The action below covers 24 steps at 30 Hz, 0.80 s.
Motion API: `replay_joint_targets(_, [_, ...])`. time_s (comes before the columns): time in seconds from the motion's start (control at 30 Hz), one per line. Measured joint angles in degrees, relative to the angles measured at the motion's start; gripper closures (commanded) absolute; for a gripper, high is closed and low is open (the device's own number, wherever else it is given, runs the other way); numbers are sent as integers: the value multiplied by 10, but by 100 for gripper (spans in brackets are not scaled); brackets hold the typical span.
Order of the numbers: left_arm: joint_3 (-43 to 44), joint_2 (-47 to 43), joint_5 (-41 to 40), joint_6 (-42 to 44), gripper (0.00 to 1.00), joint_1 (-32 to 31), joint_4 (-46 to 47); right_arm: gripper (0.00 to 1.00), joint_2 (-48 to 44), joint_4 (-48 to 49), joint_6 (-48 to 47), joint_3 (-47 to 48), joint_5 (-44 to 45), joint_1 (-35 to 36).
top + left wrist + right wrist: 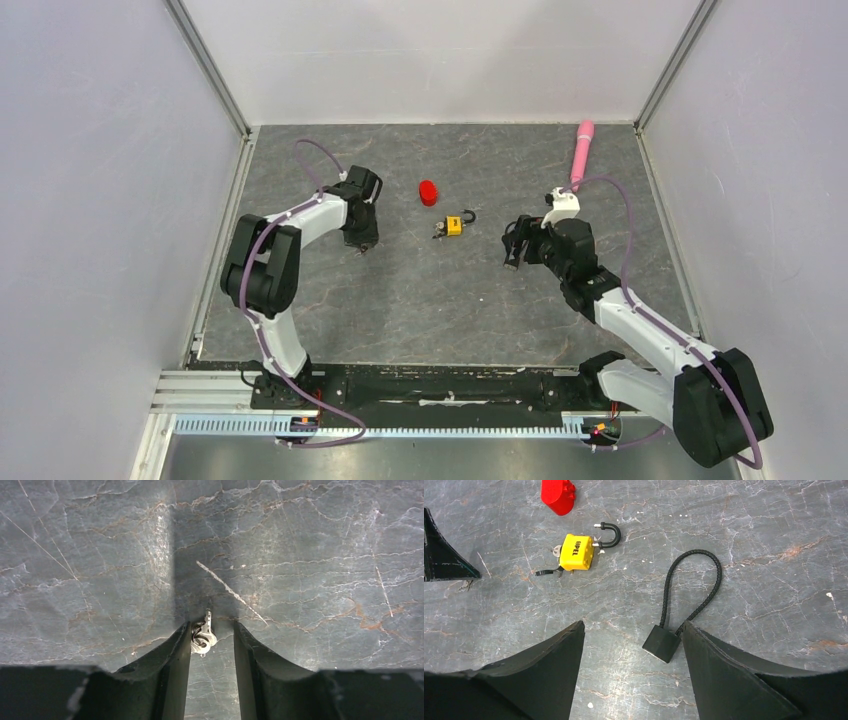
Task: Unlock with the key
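The key (205, 635), tiny and silvery on a small ring, lies on the table between my left gripper's (212, 625) fingers. It touches the left finger, and a gap shows to the right finger. In the top view that gripper (362, 243) points down left of the yellow padlock (453, 225) and hides the key. The padlock (576, 551) lies on its side with its black shackle (608, 534) swung open. My right gripper (631, 625) stands open over a black cord lock (662, 643), whose block lies close to the right finger.
A red cap-like piece (428, 192) lies just behind the padlock. A pink stick (582, 155) rests at the back right, near the wall. The left gripper's black finger (444, 555) shows at the left edge of the right wrist view. Walls close in three sides.
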Motion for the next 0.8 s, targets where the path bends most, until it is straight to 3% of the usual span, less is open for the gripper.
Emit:
replay_joint_targets(0.37, [12, 9, -3, 0, 97, -1, -10, 20, -9, 1, -1, -5, 0, 5])
replay_joint_targets(0.8, [-112, -127, 102, -15, 98, -79, 18, 13, -57, 96, -14, -72, -139, 33])
